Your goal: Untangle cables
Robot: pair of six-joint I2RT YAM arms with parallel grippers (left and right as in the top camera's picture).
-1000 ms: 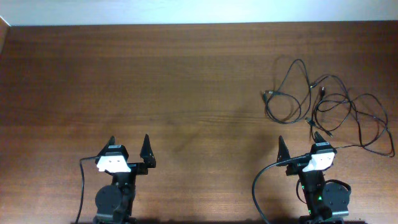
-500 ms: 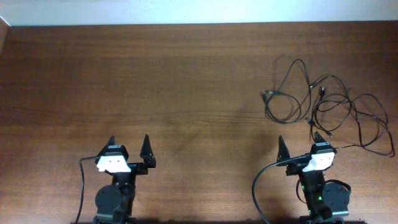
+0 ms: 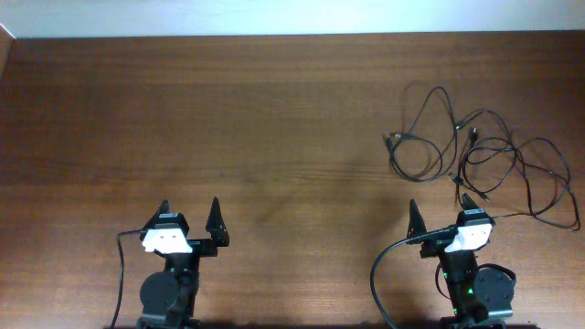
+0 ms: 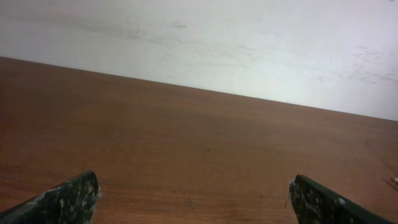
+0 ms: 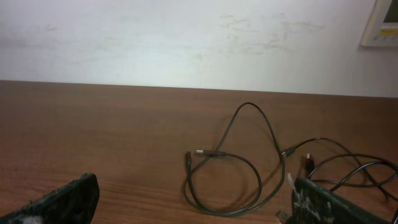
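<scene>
Tangled cables (image 3: pixel 468 157) on table (image 3: pixel 228 119), near right end effector (image 3: pixel 439 201)

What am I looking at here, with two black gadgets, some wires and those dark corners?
These are two robot arms at a wooden table, seen by three cameras. The top-down picture comes from a camera fixed overhead. Each arm, at its lower edge, ends in a gripper, a simple two-finger pincer. The left gripper and the right gripper both stand open and hold nothing. The other two pictures come from a camera on each wrist, looking along the table toward a white wall; the dark shapes in the bottom corners are the gripper's own fingers. On the wood lie the cables, thin black cords with small plugs, in overlapping loops just ahead of the right arm, untouched. The right wrist camera sees them too.
</scene>
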